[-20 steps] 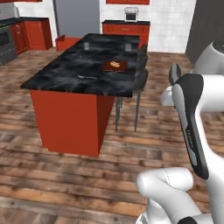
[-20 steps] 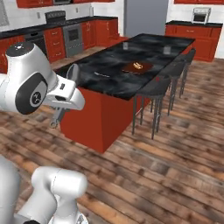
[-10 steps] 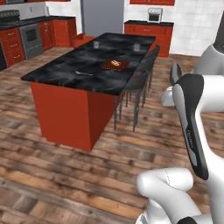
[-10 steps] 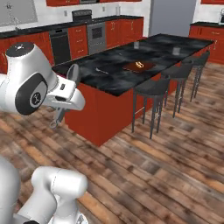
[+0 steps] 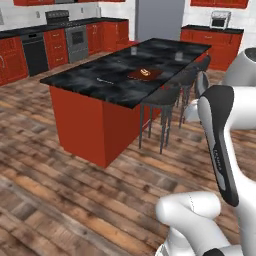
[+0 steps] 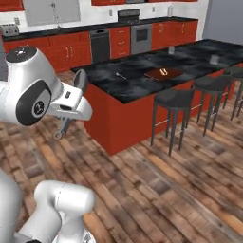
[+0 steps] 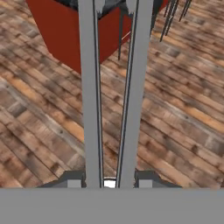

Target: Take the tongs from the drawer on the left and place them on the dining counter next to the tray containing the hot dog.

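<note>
Clamped between the fingertips of the gripper (image 7: 109,183), the tongs (image 7: 92,96) are held above the wood floor (image 7: 43,113). Near the middle of the dining counter (image 5: 100,82), the hot dog (image 5: 144,71) is carried on the tray (image 5: 135,76).

Looking along tongs (image 7: 92,87): 2 long grey arms running up frame from between gripper (image 7: 109,183) fingertips (image 7: 73,179), clamped on them. Below: wood floor (image 7: 39,122), red counter base (image 7: 65,30), dark stool legs (image 7: 168,17) top right.
</note>
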You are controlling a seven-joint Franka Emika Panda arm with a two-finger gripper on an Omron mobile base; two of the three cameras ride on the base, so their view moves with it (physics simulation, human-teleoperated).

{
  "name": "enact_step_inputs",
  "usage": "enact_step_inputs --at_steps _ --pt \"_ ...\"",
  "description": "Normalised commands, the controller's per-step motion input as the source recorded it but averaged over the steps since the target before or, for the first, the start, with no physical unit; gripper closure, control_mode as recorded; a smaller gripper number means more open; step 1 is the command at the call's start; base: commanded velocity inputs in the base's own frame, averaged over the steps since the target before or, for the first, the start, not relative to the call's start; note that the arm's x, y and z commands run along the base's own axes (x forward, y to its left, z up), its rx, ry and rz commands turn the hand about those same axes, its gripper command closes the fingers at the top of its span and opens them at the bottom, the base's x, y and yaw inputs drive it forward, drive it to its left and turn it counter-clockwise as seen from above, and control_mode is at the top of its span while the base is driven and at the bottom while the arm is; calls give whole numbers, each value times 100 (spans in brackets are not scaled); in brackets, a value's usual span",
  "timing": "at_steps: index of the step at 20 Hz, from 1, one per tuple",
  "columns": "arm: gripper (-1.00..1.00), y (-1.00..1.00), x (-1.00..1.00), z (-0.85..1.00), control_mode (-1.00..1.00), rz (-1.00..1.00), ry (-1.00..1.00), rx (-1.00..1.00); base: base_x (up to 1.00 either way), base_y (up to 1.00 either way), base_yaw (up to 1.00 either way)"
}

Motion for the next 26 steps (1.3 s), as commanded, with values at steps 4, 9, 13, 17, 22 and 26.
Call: enact_step_inputs --at_steps 4,9,13,17,22,26 --pt "100 0 0 0 100 0 0 0 32 -100 44" --pt "100 0 0 0 100 0 0 0 34 -100 45" --pt "100 0 0 0 100 0 0 0 14 -100 43" --pt "100 0 0 0 100 0 0 0 0 -100 37" --pt "100 0 0 0 100 0 0 0 0 -100 29" --pt "100 0 0 0 100 0 0 0 5 -100 33"
